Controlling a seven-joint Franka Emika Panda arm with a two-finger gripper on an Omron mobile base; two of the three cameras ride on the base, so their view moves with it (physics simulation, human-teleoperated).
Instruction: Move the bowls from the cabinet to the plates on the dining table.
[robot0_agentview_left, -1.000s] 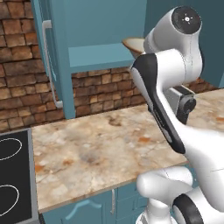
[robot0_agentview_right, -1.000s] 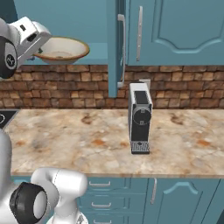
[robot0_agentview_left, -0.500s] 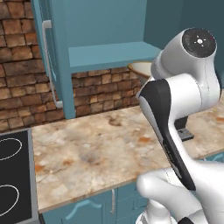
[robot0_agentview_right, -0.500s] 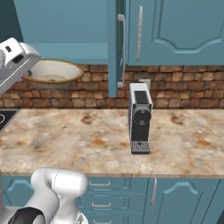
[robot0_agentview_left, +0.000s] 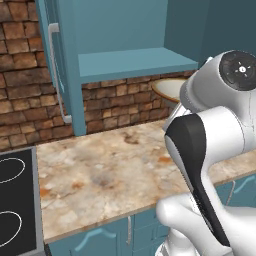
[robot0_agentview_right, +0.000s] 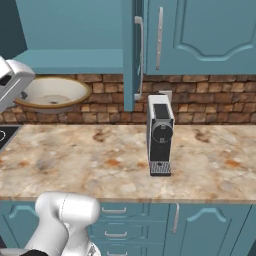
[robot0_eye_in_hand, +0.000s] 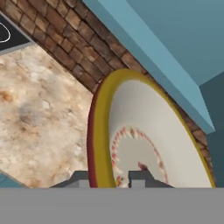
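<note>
Cream-white shallow bowl with a tan-brown rim (robot0_agentview_right: 51, 94) hangs below your open teal cabinet's shelf (robot0_agentview_right: 75, 61), above the mottled marble counter (robot0_agentview_right: 125, 160); your gripper (robot0_eye_in_hand: 112, 178) is clamped on its rim, one finger either side.

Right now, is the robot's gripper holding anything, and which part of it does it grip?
Yes: the gripper holds a wide shallow cream-white bowl with a tan-brown rim by its rim, one finger on each side of the edge.

Base views flank counter (robot0_agentview_right: 100, 155); hand view close.
</note>
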